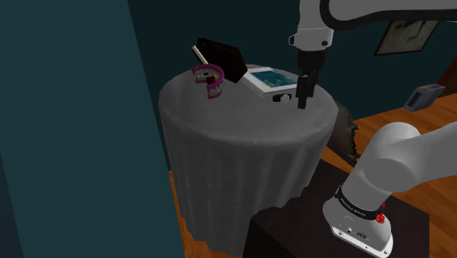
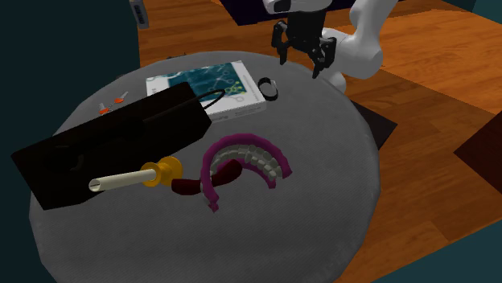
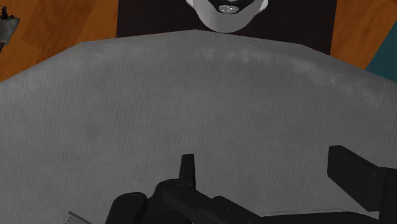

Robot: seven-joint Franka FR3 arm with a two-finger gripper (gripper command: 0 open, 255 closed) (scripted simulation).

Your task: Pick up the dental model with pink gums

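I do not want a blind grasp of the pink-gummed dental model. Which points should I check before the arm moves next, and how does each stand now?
1. Tool open: ok, fingers apart, nothing between.
2. Dental model found: ok, on the grey table, beside the black case.
3. Tool over the model: not ok, it hangs near the white book, apart from the model.
4. Model free of the cream-handled screwdriver: cannot tell, they lie very close.
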